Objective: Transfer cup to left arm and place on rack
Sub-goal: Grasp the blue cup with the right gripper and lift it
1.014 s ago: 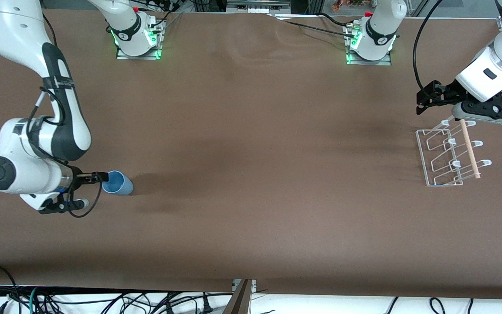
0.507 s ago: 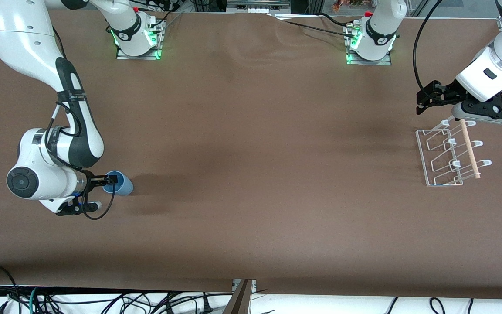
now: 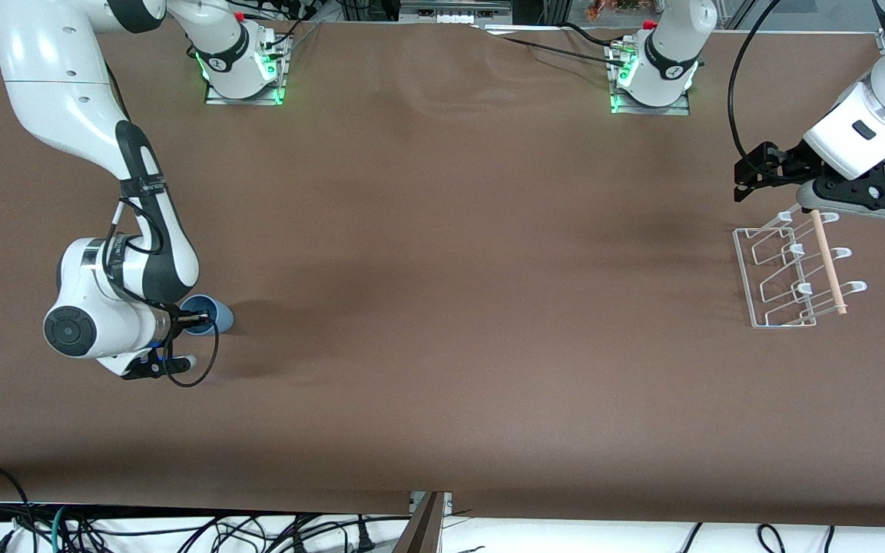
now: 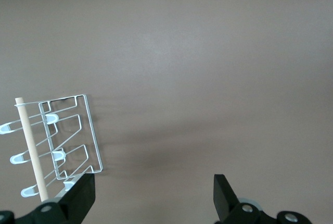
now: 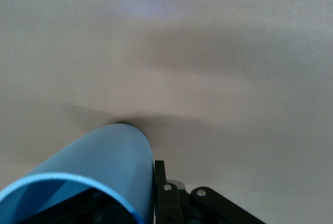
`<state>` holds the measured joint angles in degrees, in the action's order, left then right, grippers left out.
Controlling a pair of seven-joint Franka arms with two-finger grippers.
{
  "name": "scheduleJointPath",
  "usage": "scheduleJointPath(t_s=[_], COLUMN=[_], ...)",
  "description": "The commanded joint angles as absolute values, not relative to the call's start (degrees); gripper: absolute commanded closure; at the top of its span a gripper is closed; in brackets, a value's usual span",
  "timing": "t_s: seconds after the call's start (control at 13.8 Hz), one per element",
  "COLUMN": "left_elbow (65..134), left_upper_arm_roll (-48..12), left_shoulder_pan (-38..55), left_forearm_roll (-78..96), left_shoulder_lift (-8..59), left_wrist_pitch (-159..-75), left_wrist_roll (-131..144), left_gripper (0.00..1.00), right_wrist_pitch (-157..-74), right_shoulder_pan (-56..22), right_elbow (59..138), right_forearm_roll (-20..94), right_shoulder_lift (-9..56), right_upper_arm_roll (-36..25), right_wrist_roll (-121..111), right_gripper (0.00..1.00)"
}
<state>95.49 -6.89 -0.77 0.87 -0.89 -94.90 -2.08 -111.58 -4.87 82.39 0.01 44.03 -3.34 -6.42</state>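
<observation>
The light-blue cup [image 3: 217, 313] stands upright on the table at the right arm's end, its open mouth up toward my right gripper [image 3: 197, 316]. That gripper is low at the table and shut on the cup's wall at the rim, with one finger [image 5: 159, 182] on the outside of the cup [image 5: 99, 166] and the other inside, hidden. The white wire rack [image 3: 788, 269] with its wooden rod stands at the left arm's end. My left gripper [image 3: 861, 209] waits open and empty in the air over the rack's end that is farthest from the front camera. The rack also shows in the left wrist view [image 4: 70, 140].
The brown table [image 3: 442, 269] is bare between the cup and the rack. The two arm bases [image 3: 243, 69] stand along the edge farthest from the front camera. Cables hang below the nearest edge.
My right arm has moved toward the cup, and its fingers have slid over the cup's rim. The cup has shifted only slightly. The left arm has not moved.
</observation>
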Motion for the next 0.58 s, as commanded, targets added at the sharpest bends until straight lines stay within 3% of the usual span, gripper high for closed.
scheduleJointPath(t_s=[0.0,0.51], left_elbow=[94.04,93.96], left_upper_arm_roll=[-6.86,-6.86], left_shoulder_pan=[-0.7,-0.62], left_forearm_roll=[-0.09,0.0], left_shoulder_lift=[-0.26,-0.26], left_wrist_pitch=[-94.39,-94.39], left_wrist_roll=[-3.34,-3.34], left_gripper=[0.0,0.0], right_wrist_pitch=[-110.74,-105.74], right_shoulder_pan=[-5.27,-7.91], right_elbow=[81.12,80.86], right_forearm_roll=[0.18,5.24], right_shoulder_lift=[44.21,39.74], right_upper_arm_roll=[-3.34,-1.07], right_wrist_roll=[-5.36,6.55], right_gripper=[1.0,1.0])
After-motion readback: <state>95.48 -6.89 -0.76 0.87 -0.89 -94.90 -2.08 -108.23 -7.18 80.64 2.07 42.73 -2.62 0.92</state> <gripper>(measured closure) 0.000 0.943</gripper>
